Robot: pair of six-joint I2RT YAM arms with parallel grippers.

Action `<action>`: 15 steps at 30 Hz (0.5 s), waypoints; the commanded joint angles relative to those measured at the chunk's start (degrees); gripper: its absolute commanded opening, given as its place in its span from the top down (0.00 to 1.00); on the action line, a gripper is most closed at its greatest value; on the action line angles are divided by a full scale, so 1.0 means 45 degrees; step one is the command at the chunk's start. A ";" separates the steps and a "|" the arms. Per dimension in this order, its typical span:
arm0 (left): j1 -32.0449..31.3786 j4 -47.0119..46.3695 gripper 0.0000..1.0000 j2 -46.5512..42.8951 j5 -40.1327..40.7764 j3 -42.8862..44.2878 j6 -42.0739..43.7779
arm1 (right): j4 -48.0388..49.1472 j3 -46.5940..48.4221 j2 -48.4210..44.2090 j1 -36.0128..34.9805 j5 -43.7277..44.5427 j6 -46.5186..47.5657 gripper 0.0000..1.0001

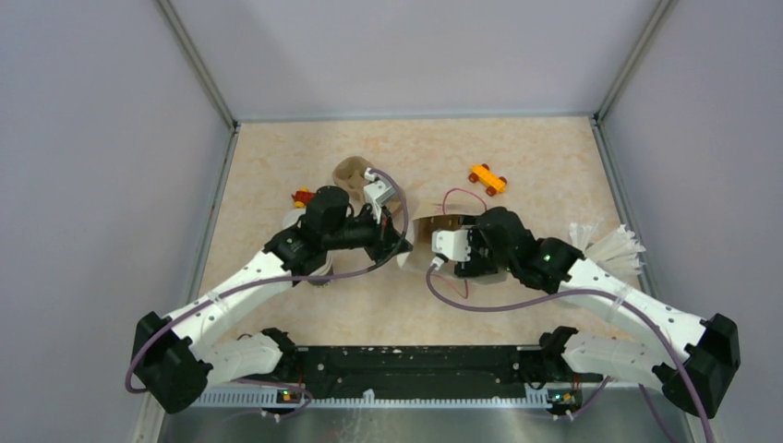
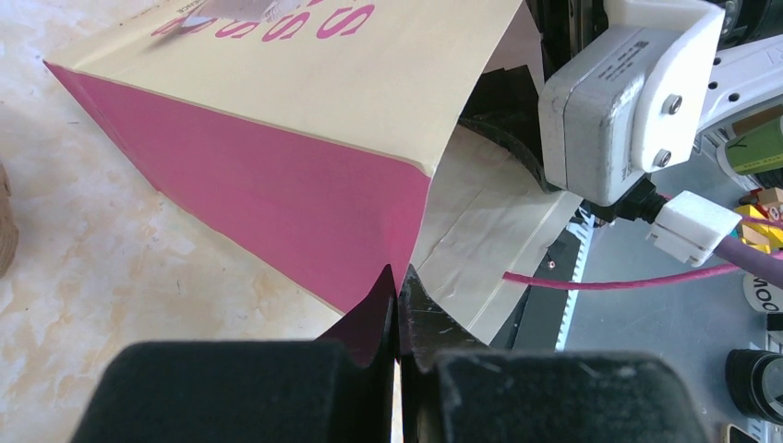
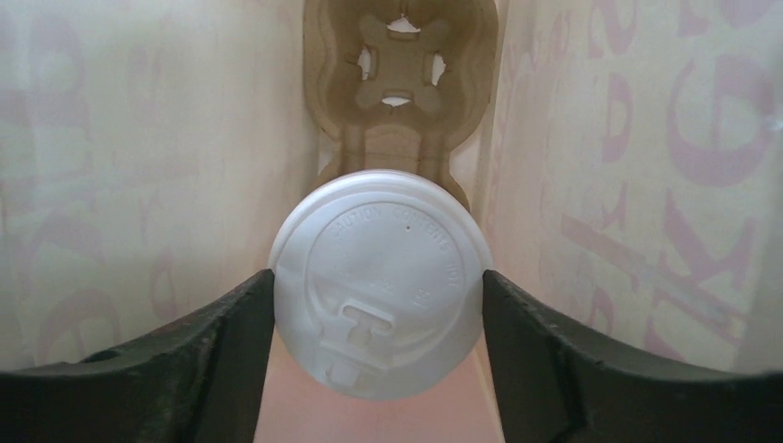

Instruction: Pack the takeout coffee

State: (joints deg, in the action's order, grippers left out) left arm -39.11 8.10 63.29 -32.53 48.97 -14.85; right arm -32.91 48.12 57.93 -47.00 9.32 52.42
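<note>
Right gripper (image 3: pixel 379 300) around one takeout coffee (image 3: pixel 379 268)

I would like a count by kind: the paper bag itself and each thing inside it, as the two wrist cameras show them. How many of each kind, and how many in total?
Cream and pink paper bag: 1
Takeout coffee cup with round white plastic lid: 1
Brown moulded pulp cup carrier: 1
Total: 3
</note>
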 commanded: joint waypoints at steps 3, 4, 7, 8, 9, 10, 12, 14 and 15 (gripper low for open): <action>-0.0020 0.0068 0.98 0.0113 -0.0036 0.0748 0.0087 | 0.0685 -0.0270 -0.0106 0.0133 0.0338 0.0164 0.36; -0.0019 0.0092 0.98 0.0116 -0.0033 0.0759 0.0096 | 0.0886 -0.0459 -0.0135 0.0130 0.0349 0.0157 0.36; -0.0019 0.0175 0.98 0.0215 -0.0099 0.0777 0.0097 | 0.1373 -0.0907 -0.0228 0.0208 0.0384 -0.0117 0.36; -0.0019 0.0229 0.98 0.0272 -0.0154 0.0775 0.0097 | 0.1492 -0.1025 -0.0277 0.0257 0.0425 -0.0252 0.36; -0.0019 0.0263 0.98 0.0304 -0.0212 0.0760 0.0097 | 0.1585 -0.1174 -0.0335 0.0285 0.0457 -0.0364 0.36; -0.0036 0.0287 0.97 0.0325 -0.0236 0.0734 0.0080 | 0.1638 -0.1334 -0.0410 0.0315 0.0466 -0.0469 0.36; -0.0106 0.0280 0.98 0.0360 -0.0230 0.0685 0.0078 | 0.1771 -0.1672 -0.0585 0.0356 0.0555 -0.0631 0.36; -0.0150 0.0270 0.98 0.0395 -0.0243 0.0717 0.0078 | 0.1937 -0.1991 -0.0785 0.0492 0.0660 -0.0770 0.36; -0.0170 0.0271 0.98 0.0415 -0.0230 0.0751 0.0092 | 0.2002 -0.2127 -0.0901 0.0578 0.0682 -0.0844 0.36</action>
State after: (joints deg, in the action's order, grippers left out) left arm -39.31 9.89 64.69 -32.40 50.26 -14.85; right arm -25.69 41.12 56.16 -46.33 11.05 51.57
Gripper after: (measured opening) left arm 0.027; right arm 0.712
